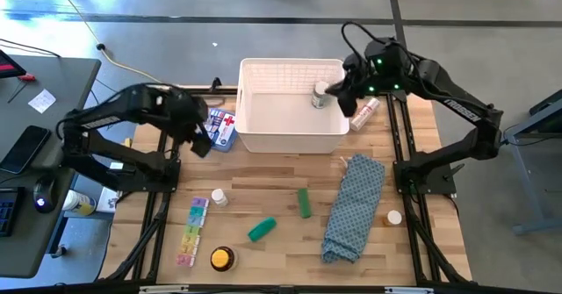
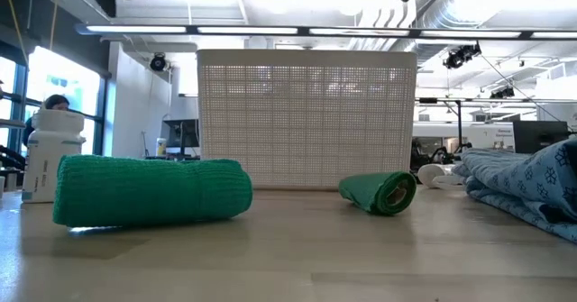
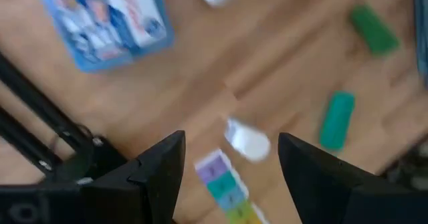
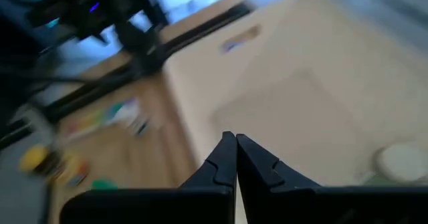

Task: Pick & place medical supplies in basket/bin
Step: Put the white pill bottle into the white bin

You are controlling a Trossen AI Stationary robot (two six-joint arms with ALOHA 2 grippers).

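White lattice basket [image 1: 291, 136] sits at the far middle of the table [image 1: 281, 241], and the right gripper [image 1: 338, 90] hangs over its right-hand end, jaws pressed together with nothing between them, as the right wrist view shows plainly. Just below it a white-capped bottle [image 1: 320, 96] stands inside the basket against the right wall, so that one looks delivered. Over on the other side, the left gripper [image 1: 200, 143] hovers just off the basket's left wall, jaws spread wide and empty, beside the blue-white red-cross pack [image 1: 222, 128] lying flat on the wood. My read: it is lining up its next pick. Plenty remains out on the table: a second small white-capped bottle [image 1: 218, 197], the rainbow pill organiser strip [image 1: 191, 232], the round yellow tin [image 1: 221, 259], two green rolls [image 1: 262, 229] and [image 1: 304, 203], and a pinkish tube [image 1: 366, 110] tucked just outside the basket's right wall. The blue patterned cloth [image 1: 353, 208] lies crumpled on the right, no part of the job. Another small bottle [image 1: 394, 217] rests beside it. Early days, most of the sorting undone.
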